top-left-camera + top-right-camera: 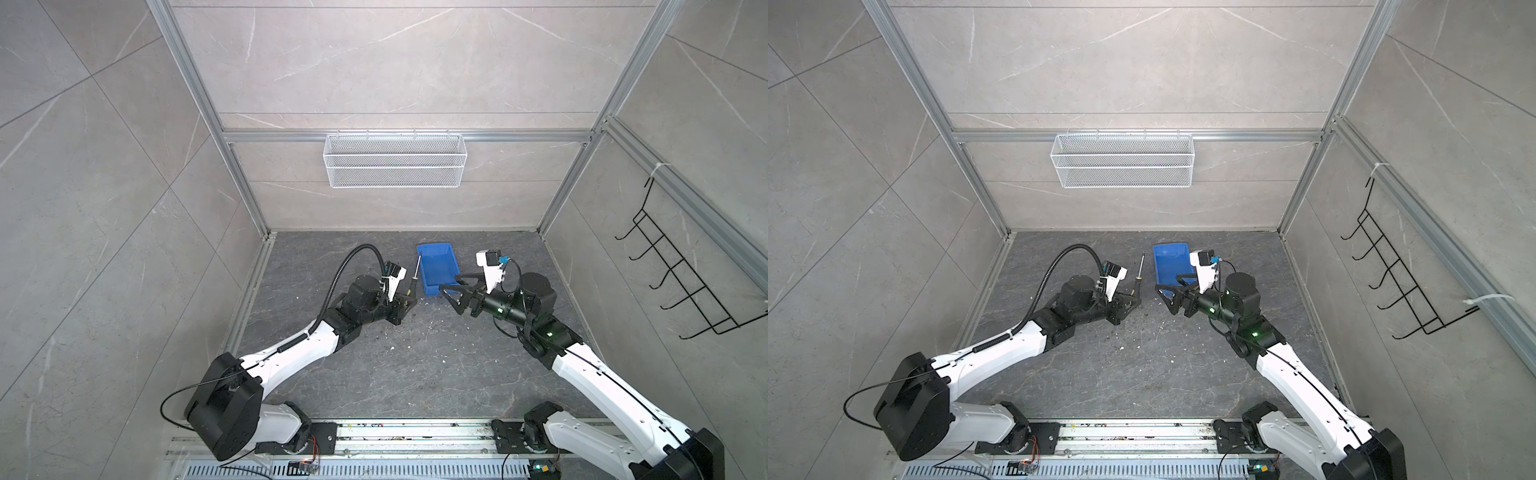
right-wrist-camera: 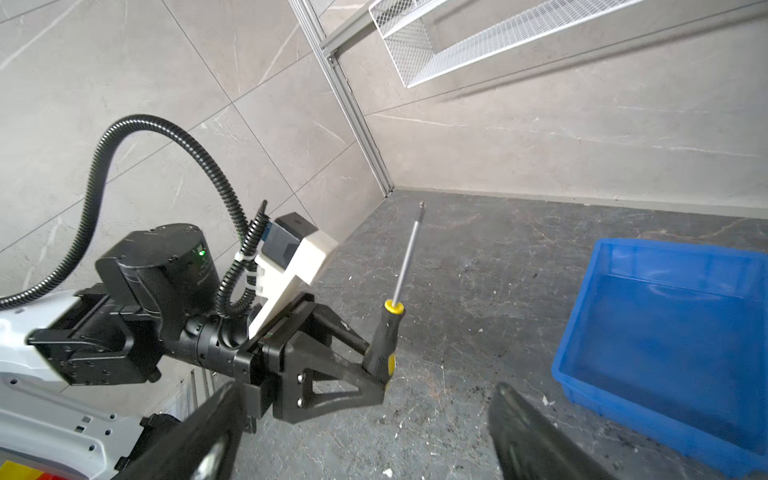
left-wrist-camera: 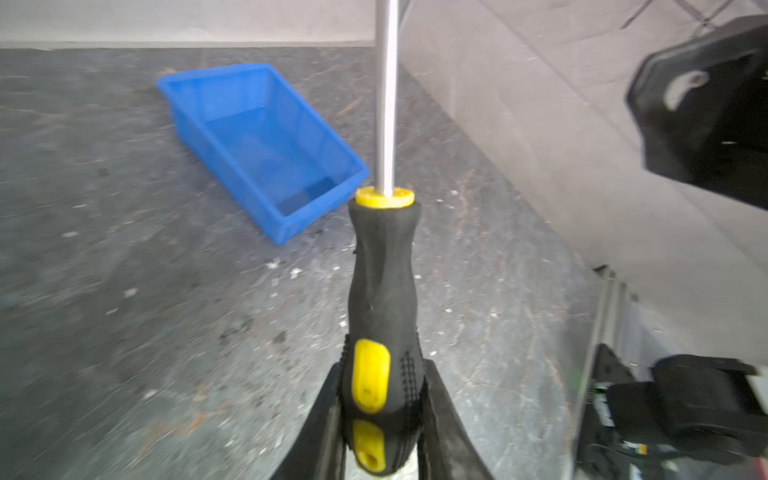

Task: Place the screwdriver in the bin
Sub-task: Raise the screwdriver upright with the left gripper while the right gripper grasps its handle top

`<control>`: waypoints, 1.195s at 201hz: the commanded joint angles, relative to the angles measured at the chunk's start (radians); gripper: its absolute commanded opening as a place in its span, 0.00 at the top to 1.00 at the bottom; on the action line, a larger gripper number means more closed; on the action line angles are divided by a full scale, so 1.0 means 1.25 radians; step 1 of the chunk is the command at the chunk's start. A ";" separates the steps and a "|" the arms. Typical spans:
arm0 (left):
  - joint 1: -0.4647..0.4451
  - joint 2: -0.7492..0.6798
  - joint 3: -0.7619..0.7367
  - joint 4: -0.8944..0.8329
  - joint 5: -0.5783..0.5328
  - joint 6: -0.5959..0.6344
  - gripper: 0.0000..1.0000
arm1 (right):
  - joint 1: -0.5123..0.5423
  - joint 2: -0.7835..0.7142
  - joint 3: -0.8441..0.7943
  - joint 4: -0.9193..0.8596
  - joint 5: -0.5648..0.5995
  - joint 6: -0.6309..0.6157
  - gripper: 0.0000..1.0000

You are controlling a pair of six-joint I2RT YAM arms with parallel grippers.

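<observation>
The screwdriver [image 1: 414, 275] [image 1: 1139, 272] has a black handle with yellow marks [image 3: 382, 286] and a thin metal shaft. My left gripper [image 1: 409, 297] [image 3: 384, 370] is shut on the butt end of its handle [image 2: 384, 332], with the shaft pointing up and toward the back wall. It hangs just left of the blue bin [image 1: 437, 266] [image 1: 1168, 262] [image 3: 266, 141] [image 2: 665, 332], which sits with nothing in it on the dark floor. My right gripper [image 1: 449, 281] [image 1: 1167, 281] [image 2: 368, 399] stands open at the bin's near end, holding nothing.
A long white wire basket [image 1: 395, 160] hangs on the back wall. A black hook rack [image 1: 681, 274] is fixed to the right wall. Small white flecks [image 1: 432, 328] litter the floor between the arms. Aluminium frame rails edge the floor.
</observation>
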 commanded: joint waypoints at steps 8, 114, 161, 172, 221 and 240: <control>-0.003 0.036 0.073 0.131 0.134 -0.021 1.00 | -0.013 0.025 0.003 0.098 -0.047 0.077 0.09; -0.014 0.071 0.126 0.169 0.219 -0.042 1.00 | -0.021 0.175 0.036 0.258 -0.039 0.131 0.30; -0.016 0.071 0.130 0.174 0.222 -0.044 1.00 | -0.021 0.196 0.037 0.279 -0.060 0.149 0.65; -0.017 0.073 0.128 0.174 0.224 -0.044 1.00 | -0.021 0.196 0.039 0.278 -0.067 0.151 0.73; -0.020 0.076 0.133 0.175 0.222 -0.044 1.00 | -0.021 0.195 0.036 0.266 -0.094 0.150 0.96; -0.020 0.076 0.134 0.174 0.219 -0.043 1.00 | -0.021 0.192 0.036 0.264 -0.095 0.150 1.00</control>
